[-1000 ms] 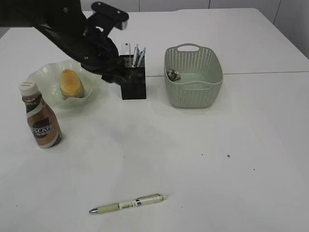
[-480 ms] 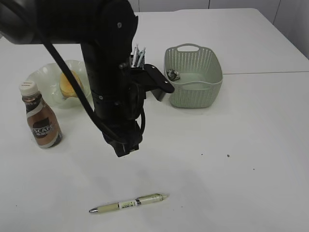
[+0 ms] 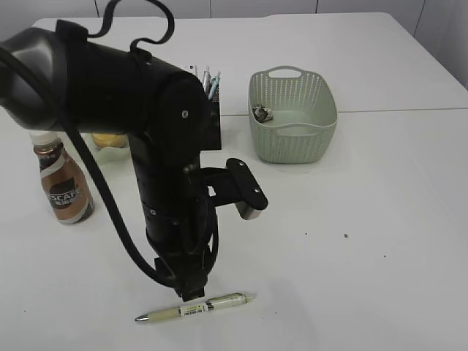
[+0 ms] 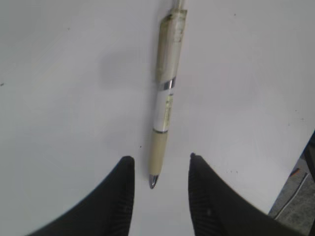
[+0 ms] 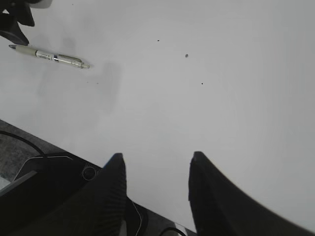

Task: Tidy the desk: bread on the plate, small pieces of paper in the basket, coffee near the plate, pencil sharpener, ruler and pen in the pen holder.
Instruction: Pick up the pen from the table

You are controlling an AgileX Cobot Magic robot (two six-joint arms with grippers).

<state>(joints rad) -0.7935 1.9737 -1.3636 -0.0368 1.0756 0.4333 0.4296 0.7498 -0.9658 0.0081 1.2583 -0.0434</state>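
Left arm reaching low over the desk, pen just below it, coffee at left, basket behind

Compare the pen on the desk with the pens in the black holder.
The pen lies flat and alone on the desk; the pens in the pen holder stand upright, bunched. The loose pen shows fully; the others show above the holder, beside the arm. All are slim writing tools.

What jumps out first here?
The big black left arm fills the middle of the desk, its part-open gripper hovering above the pen near the front edge. Behind it sit the coffee at left and the basket at right.
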